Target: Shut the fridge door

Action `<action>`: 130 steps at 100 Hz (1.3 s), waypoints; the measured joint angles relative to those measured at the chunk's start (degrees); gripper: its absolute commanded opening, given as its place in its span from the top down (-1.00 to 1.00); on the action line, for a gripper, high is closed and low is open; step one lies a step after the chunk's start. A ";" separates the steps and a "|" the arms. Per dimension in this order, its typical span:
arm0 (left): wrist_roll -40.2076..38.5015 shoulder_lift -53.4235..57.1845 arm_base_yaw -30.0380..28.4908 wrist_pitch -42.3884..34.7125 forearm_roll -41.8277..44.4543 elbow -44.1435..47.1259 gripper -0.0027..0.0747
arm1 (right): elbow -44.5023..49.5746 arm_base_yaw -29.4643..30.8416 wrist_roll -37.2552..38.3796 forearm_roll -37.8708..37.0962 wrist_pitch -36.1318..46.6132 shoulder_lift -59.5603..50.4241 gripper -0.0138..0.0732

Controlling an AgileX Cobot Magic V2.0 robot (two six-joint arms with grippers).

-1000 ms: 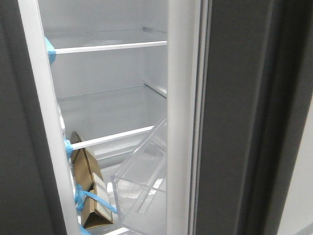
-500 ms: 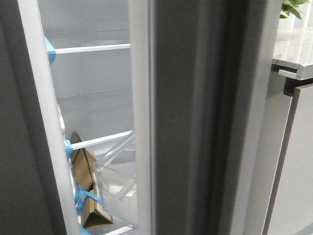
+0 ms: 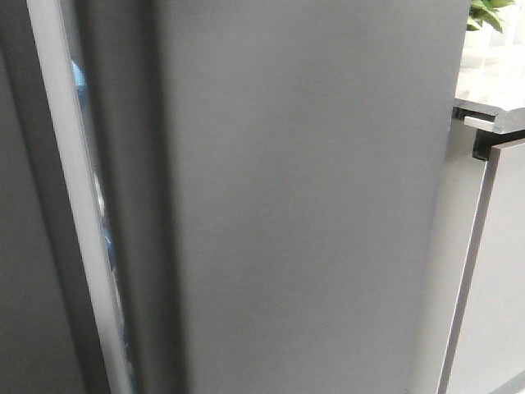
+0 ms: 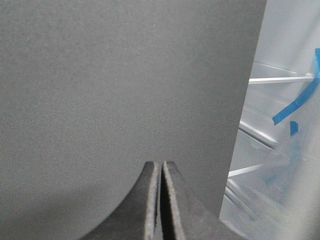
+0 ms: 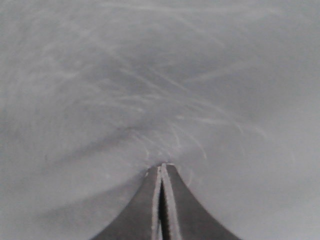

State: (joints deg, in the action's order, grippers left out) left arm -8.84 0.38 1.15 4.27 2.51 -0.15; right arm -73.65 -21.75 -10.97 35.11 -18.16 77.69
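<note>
fridge door (image 3: pixel 312 197) — nearly shut | left pincer (image 4: pixel 160 167) pressed together | right pincer (image 5: pixel 162 169) pressed together — tips on grey surface

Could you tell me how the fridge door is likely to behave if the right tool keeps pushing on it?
The door looks like a thick flat panel, so probably stiff, swinging rather than flexing. Its matte, handleless face may let the shut right tool slide sideways.

A: Fridge door (image 3: pixel 303 197) colour?
B: Matte dark grey, plain, no pattern.
A: Its left-hand surround?
B: A pale white-grey strip (image 3: pixel 74 205), with small blue patches (image 3: pixel 79 78).
A: Other items?
B: Cabinet fronts (image 3: pixel 500 271) pale grey; worktop (image 3: pixel 490 90) light, mottled; leaves (image 3: pixel 490 11) green. Tape (image 4: pixel 297 102) in the left wrist view is blue
</note>
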 measured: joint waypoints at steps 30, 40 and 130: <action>0.00 0.00 0.00 0.00 0.00 0.00 0.98 | -10.32 -6.20 -0.12 -14.92 12.79 14.44 0.85; 0.00 0.00 0.00 0.00 0.00 0.00 0.98 | -13.70 -6.57 -0.12 -16.40 10.91 17.83 0.85; 0.00 0.00 0.00 0.00 0.00 0.00 0.98 | 6.43 9.78 0.22 -18.31 11.00 -9.88 0.85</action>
State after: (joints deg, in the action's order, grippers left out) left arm -8.84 0.38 1.15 4.27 2.51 -0.15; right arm -67.22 -11.97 -10.74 16.80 -7.16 67.82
